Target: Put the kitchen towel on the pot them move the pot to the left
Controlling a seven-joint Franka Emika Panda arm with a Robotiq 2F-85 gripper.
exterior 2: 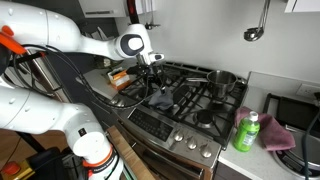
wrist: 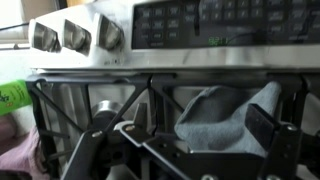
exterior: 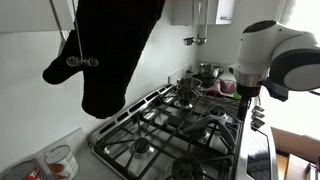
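Note:
A grey kitchen towel [wrist: 225,115] lies bunched on the stove grate; it also shows in an exterior view [exterior 2: 163,100] on the front burner. My gripper [wrist: 200,120] is still above it, not down around it. The fingers are spread and there is a gap between the left finger and the cloth. The gripper also shows in an exterior view [exterior 2: 156,87]. The small shiny steel pot [exterior 2: 222,78] stands on a back burner, well away from the gripper. It shows in the exterior view from the other side too [exterior: 185,88].
Black stove grates [exterior 2: 195,100] cover the cooktop, with knobs [wrist: 75,35] along the front panel. A green bottle [exterior 2: 248,131] stands on the counter beside the stove. A black oven mitt [exterior: 115,50] hangs close to the camera. A wider steel vessel [exterior: 206,71] sits beyond the pot.

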